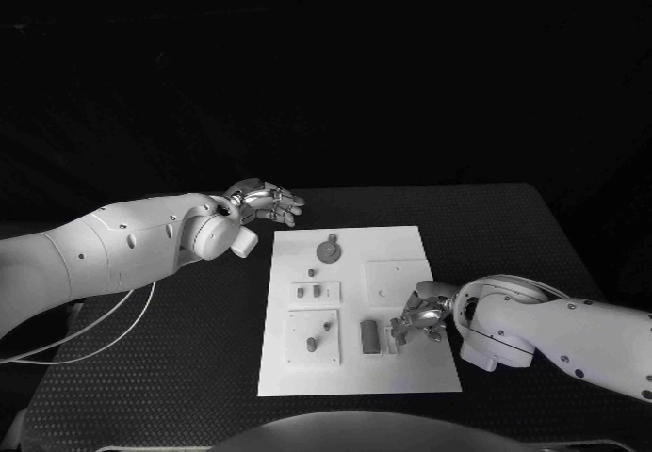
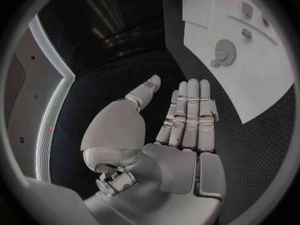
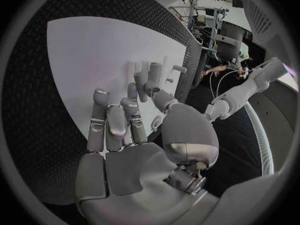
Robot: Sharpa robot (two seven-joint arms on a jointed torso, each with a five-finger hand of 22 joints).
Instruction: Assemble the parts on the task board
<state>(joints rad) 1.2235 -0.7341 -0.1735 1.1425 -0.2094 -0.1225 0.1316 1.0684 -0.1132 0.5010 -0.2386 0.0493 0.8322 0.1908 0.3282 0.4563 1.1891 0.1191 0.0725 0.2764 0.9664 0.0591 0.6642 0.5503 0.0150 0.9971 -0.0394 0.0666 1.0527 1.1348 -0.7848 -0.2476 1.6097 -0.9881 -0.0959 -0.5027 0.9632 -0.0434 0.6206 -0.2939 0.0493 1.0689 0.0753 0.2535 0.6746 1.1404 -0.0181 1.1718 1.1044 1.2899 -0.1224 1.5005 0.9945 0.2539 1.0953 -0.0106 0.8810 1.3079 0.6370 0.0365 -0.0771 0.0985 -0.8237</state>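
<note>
The task board [image 1: 356, 311] lies flat in the middle of the black table [image 1: 544, 235], with its long side running from near to far. Small grey parts sit on it. I can count a round gear [image 1: 328, 250] at the far end, three tiny pieces [image 1: 316, 288] below that, a dark long block [image 1: 369, 338] near the front, and two small bits [image 1: 319, 337] on a raised square at the near left. Some may be hidden, so I cannot be sure of the number.

The right hand [image 1: 420, 317] is much nearer to the parts. It hangs over the right side of the board, and the long block lies just to its left, pointing near to far. Its fingers are bent down by a small piece, but I cannot tell if it is holding anything.

The left hand [image 1: 268, 201] is off the board, past its far left corner. Its fingers are straight and close together, and it holds nothing.

I think the right hand will make the next move, toward the block.
</note>
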